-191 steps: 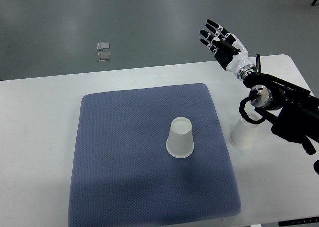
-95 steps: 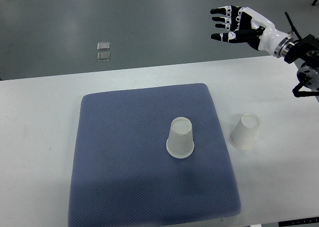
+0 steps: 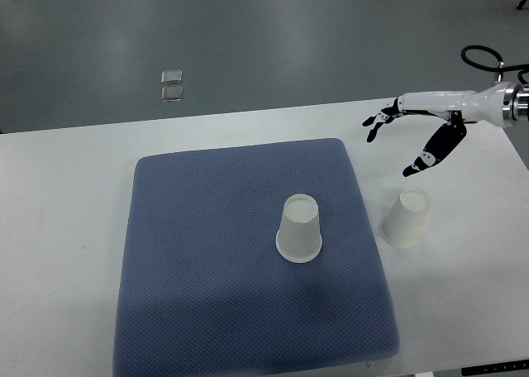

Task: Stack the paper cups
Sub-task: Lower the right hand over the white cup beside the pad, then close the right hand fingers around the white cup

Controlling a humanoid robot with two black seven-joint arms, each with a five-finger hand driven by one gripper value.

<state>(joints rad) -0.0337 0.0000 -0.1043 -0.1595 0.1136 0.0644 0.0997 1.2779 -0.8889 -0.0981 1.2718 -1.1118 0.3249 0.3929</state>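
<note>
Top view: loose paper cup (image 3: 406,218) just below open right robot hand (image 3: 421,129).

Two upturned cups, one on the pad and one beside it, with a hand above the far right.

A pad (image 3: 248,253) lies in the middle of the surface (image 3: 66,228). One paper cup (image 3: 299,228) stands mouth-down on the pad, right of its centre. A second paper cup (image 3: 406,217) stands mouth-down on the bare surface just beyond the pad's right edge, apart from the first. The right hand (image 3: 413,133) reaches in from the right edge, behind and above the second cup, not touching it. Two small squares (image 3: 172,85) lie on the floor behind the surface, toward the left.
</note>
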